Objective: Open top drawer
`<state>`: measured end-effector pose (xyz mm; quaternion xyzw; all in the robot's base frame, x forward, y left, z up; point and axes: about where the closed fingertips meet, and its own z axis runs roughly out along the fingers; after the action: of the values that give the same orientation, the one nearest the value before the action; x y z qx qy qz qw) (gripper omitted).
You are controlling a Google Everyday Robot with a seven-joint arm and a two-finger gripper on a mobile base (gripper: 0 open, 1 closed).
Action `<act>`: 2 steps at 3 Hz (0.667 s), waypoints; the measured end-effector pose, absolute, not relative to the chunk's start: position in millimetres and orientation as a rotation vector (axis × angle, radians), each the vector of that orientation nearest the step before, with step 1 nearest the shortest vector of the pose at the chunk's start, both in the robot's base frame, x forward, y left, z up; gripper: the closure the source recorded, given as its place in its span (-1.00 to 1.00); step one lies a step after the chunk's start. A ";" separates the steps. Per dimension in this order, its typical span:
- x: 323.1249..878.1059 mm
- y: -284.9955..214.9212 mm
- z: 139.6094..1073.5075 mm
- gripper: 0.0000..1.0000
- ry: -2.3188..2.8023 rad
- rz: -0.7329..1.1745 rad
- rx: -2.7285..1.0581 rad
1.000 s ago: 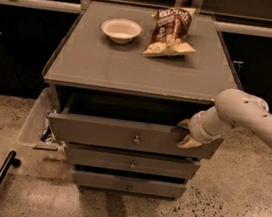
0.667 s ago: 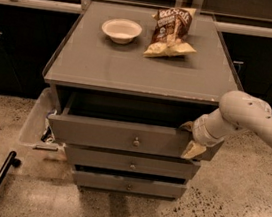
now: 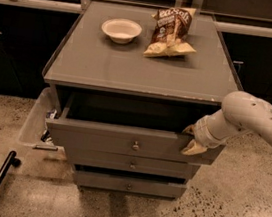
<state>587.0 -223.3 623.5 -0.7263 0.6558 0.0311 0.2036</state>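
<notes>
Matt top drawer (image 3: 101,137), smooth pale gripper (image 3: 192,139) at its right end

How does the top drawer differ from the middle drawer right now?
The top drawer is pulled out, its dark inside showing; the middle drawer sits further back, no inside showing. The top drawer's front is wider and taller than the middle drawer's. The tool is at the top drawer's right end, not at the middle drawer. Both are grey, each with a small round knob at centre.

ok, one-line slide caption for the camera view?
Pincer at the right end of the part-open top drawer; bowl and chip bag on the cabinet.
</notes>
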 end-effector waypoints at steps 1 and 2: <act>586.8 -223.2 625.2 1.00 1.830 0.087 -2.026; 579.8 -224.4 625.6 0.65 1.835 0.092 -2.022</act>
<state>579.8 -224.4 625.6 -0.7246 0.6577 0.0329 0.2032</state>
